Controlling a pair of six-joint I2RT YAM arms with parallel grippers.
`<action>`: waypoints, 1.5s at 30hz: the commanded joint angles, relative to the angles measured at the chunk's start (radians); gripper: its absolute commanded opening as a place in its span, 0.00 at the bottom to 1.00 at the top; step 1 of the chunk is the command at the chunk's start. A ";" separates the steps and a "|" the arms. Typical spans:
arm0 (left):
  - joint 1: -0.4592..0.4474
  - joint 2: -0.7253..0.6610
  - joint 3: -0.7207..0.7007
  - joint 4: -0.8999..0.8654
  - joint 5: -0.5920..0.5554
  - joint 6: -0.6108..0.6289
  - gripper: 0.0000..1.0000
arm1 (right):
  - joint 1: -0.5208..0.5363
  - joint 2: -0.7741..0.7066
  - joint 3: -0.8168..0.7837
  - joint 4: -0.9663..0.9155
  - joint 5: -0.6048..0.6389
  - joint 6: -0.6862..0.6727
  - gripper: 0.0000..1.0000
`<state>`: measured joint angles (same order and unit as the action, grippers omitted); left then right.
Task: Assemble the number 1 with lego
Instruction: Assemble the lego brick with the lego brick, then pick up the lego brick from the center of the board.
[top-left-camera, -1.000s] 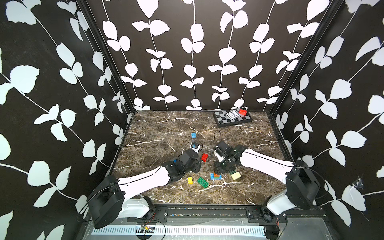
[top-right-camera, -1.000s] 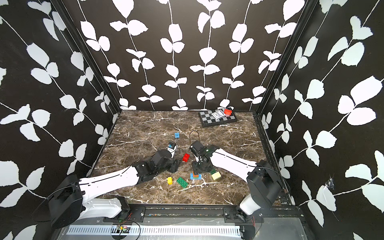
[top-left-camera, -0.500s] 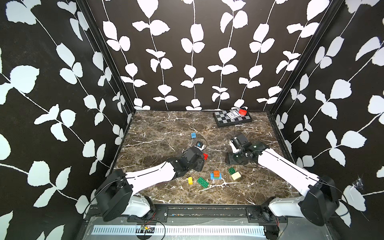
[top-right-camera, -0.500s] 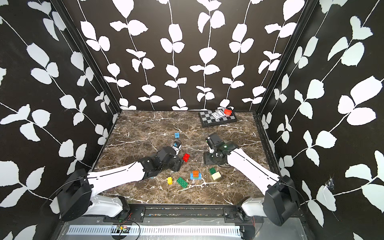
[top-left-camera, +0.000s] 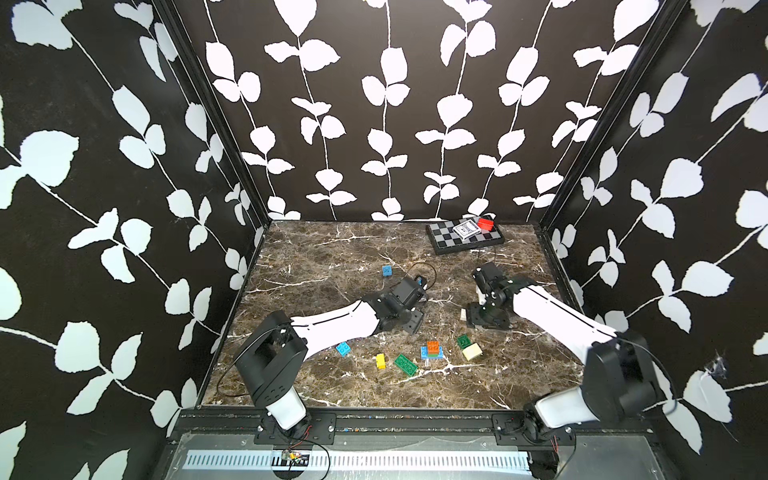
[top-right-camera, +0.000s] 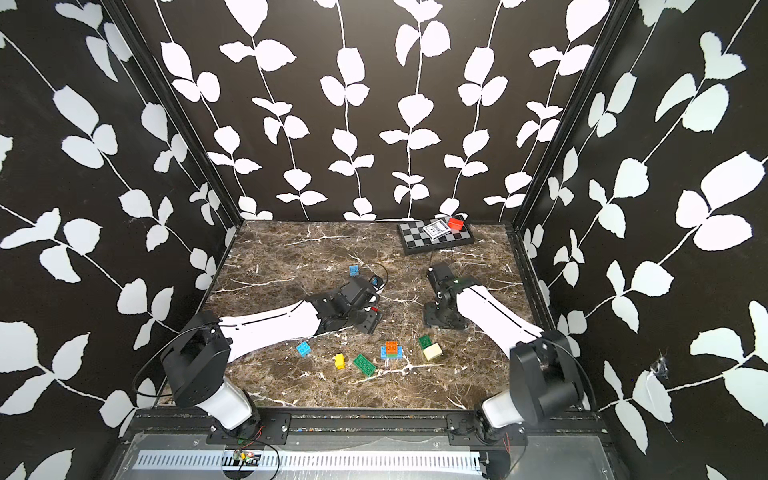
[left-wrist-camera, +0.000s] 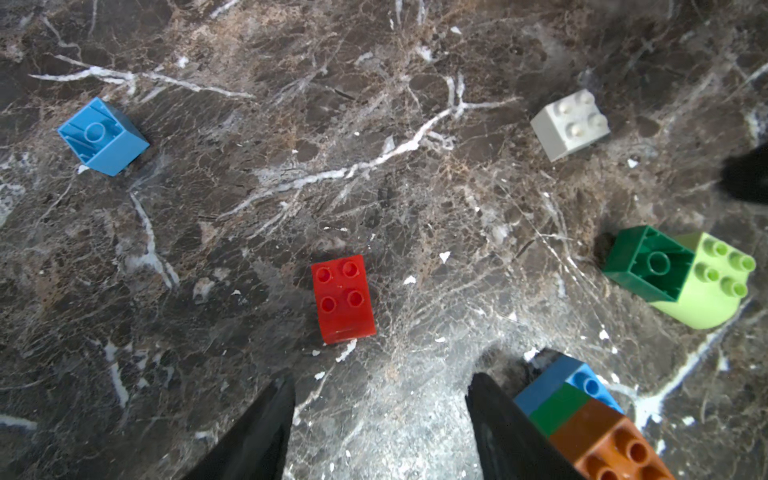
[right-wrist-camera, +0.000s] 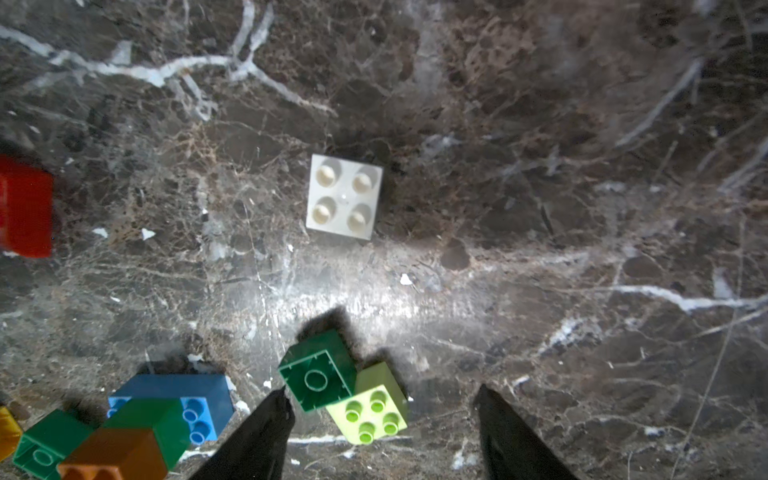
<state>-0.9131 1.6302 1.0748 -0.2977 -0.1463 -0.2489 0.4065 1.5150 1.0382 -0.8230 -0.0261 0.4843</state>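
Note:
Lego lies scattered on the marble table (top-left-camera: 332, 249). A stack of blue, green and orange bricks (top-left-camera: 432, 350) (top-right-camera: 390, 349) stands near the front. A dark green brick (top-left-camera: 463, 340) leans on a pale yellow-green one (top-left-camera: 472, 351). My left gripper (top-left-camera: 409, 322) (left-wrist-camera: 382, 386) is open and empty above the table; a red brick (left-wrist-camera: 343, 297) sits just ahead of it and the stack (left-wrist-camera: 582, 419) beside one finger. My right gripper (top-left-camera: 484, 320) (right-wrist-camera: 382, 390) hangs open over the dark green brick (right-wrist-camera: 318, 376) and pale brick (right-wrist-camera: 374, 409), with a white brick (right-wrist-camera: 344, 196) ahead.
Loose bricks: blue (top-left-camera: 387, 271) toward the back, light blue (top-left-camera: 343, 348), yellow (top-left-camera: 380, 360) and a green oblong (top-left-camera: 406, 365) near the front. A checkered board (top-left-camera: 465, 237) with a card box and red block sits at the back right. Patterned walls enclose three sides.
My right gripper drew back to the right from the stack and opened wider; the dark green brick now shows beside the pale one. My left gripper opened further and stretched slightly farther.

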 joint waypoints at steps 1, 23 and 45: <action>0.013 -0.048 -0.014 0.029 -0.023 -0.029 0.69 | 0.013 0.076 0.090 0.026 -0.014 -0.046 0.74; 0.040 -0.139 -0.103 0.080 -0.055 -0.047 0.69 | 0.020 0.384 0.267 0.039 0.069 -0.003 0.53; 0.051 -0.199 -0.176 0.115 -0.071 -0.091 0.69 | 0.022 0.193 0.200 0.004 0.063 -0.172 0.27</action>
<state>-0.8700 1.4769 0.9241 -0.2031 -0.2024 -0.3183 0.4229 1.7958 1.2671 -0.7868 0.0330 0.3943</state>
